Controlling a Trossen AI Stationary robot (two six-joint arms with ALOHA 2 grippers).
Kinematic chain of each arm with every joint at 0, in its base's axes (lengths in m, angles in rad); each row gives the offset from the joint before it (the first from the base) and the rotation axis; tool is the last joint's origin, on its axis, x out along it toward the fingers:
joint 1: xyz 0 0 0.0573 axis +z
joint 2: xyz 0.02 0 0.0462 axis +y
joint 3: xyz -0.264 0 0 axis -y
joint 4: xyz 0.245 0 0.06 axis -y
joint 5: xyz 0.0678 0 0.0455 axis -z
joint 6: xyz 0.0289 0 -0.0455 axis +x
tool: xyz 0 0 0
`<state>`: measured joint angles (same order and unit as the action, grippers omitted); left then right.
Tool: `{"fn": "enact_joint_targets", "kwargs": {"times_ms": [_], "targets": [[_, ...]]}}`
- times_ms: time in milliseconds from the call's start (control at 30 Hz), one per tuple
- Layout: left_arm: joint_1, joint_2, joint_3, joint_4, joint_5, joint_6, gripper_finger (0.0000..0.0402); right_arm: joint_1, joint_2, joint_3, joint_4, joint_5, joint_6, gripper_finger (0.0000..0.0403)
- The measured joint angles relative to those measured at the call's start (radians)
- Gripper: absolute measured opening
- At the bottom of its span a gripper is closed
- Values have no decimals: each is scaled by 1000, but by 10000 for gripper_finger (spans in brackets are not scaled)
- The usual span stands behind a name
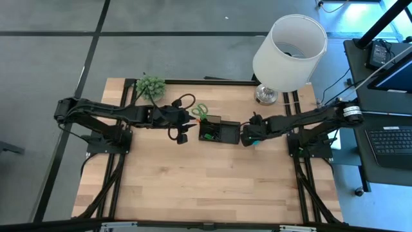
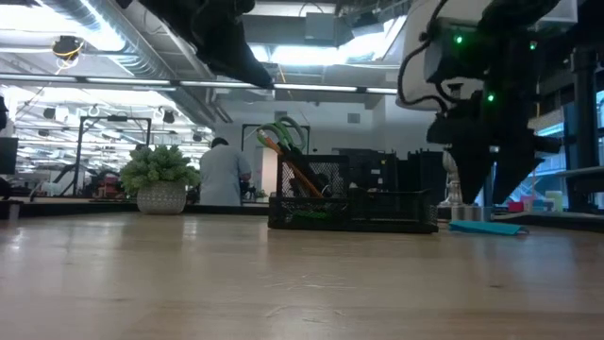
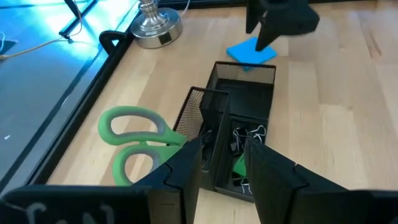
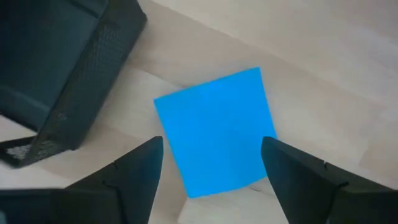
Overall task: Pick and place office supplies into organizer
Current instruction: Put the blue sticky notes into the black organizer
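Observation:
The black mesh organizer (image 1: 219, 131) stands at the table's middle. Green-handled scissors (image 3: 134, 140) and an orange pencil (image 2: 300, 173) stick up out of its taller compartment. Black clips (image 3: 245, 140) and a small green piece (image 3: 239, 167) lie in its low tray. The blue sticky-note pad (image 4: 217, 127) lies flat on the table just right of the organizer. My right gripper (image 4: 214, 171) is open and points down over the pad, one finger on each side of it, not touching. My left gripper (image 3: 222, 171) is open and empty, high above the table at the organizer's left end.
A white-shaded lamp (image 1: 290, 50) stands at the far right behind the organizer. A potted green plant (image 1: 151, 86) stands at the far left. The near half of the wooden table (image 1: 206, 187) is bare. A person (image 2: 225, 175) shows in the room beyond the table.

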<state>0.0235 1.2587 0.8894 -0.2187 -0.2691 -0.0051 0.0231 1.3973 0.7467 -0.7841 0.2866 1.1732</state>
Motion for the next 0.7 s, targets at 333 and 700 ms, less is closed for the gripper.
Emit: {"fn": "enact_joint_targets", "kwargs": {"times_ms": [333, 700], "targets": [[0, 0, 0, 6, 0, 0, 116, -7, 152, 0, 40, -15, 31, 275], [-2, 1, 0, 6, 1, 0, 116, -21, 217, 6, 135, -117, -2, 275]]}}
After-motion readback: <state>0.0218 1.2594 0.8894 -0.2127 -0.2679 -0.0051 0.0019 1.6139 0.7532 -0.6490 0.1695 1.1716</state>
